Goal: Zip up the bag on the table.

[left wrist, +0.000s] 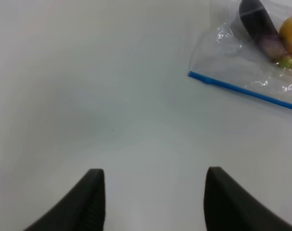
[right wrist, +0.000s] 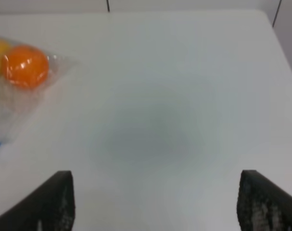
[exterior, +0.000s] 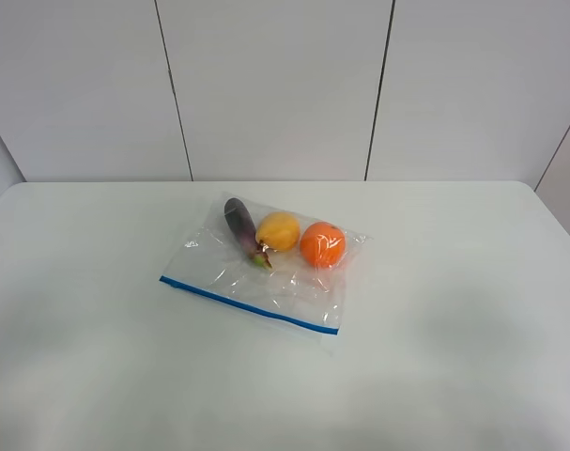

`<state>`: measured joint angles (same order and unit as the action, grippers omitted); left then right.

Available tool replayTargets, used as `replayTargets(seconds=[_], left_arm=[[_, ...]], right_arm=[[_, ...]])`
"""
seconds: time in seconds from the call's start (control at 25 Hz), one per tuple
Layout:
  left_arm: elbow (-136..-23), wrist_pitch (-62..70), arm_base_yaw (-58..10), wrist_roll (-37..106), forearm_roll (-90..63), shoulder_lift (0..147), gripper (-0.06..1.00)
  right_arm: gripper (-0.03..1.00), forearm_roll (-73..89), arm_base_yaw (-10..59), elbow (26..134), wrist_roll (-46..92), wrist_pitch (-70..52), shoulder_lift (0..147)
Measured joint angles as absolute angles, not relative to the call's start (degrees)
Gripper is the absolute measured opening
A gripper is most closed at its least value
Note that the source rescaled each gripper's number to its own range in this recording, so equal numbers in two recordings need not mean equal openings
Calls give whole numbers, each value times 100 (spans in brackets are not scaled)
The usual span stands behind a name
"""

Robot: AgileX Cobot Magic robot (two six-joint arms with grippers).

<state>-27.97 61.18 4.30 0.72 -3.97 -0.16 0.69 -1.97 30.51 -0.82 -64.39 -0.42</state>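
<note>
The clear plastic bag (exterior: 266,272) lies flat in the middle of the white table (exterior: 454,329). Its blue zipper strip (exterior: 247,305) runs along the near edge. Inside, at the far end, are a dark eggplant (exterior: 239,228), a yellow fruit (exterior: 279,231) and an orange (exterior: 322,244). Neither gripper shows in the high view. In the left wrist view my left gripper (left wrist: 153,202) is open over bare table, well away from the bag's zipper end (left wrist: 242,89). In the right wrist view my right gripper (right wrist: 155,207) is open and empty, apart from the bag; the orange (right wrist: 24,66) shows there.
A white panelled wall (exterior: 285,85) stands behind the table's far edge. The table's right far corner shows in the right wrist view (right wrist: 266,19).
</note>
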Motion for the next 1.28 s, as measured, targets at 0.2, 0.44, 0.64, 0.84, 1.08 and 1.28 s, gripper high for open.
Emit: replayTargets(seconds=[0.2, 0.44, 0.64, 0.84, 1.08, 1.28], left_arm=[[-2797, 6118, 430, 72, -397, -16, 66], [-2797, 6118, 430, 72, -397, -16, 66], [-2797, 6118, 430, 72, -397, -16, 66], [-2797, 6118, 430, 72, -397, -16, 66], [-2797, 6118, 430, 72, -397, -16, 66], [-2797, 6118, 430, 72, -397, -16, 66]], right_arm=[[84, 69, -153, 2958, -82, -6197, -42], [84, 53, -112, 2900, -82, -6070, -42], [84, 53, -112, 2867, -82, -5994, -42], [84, 53, -112, 2840, -121, -5931, -42], [84, 53, -112, 2786, -123, -5893, -42], [84, 53, -112, 2786, -123, -5863, -42]])
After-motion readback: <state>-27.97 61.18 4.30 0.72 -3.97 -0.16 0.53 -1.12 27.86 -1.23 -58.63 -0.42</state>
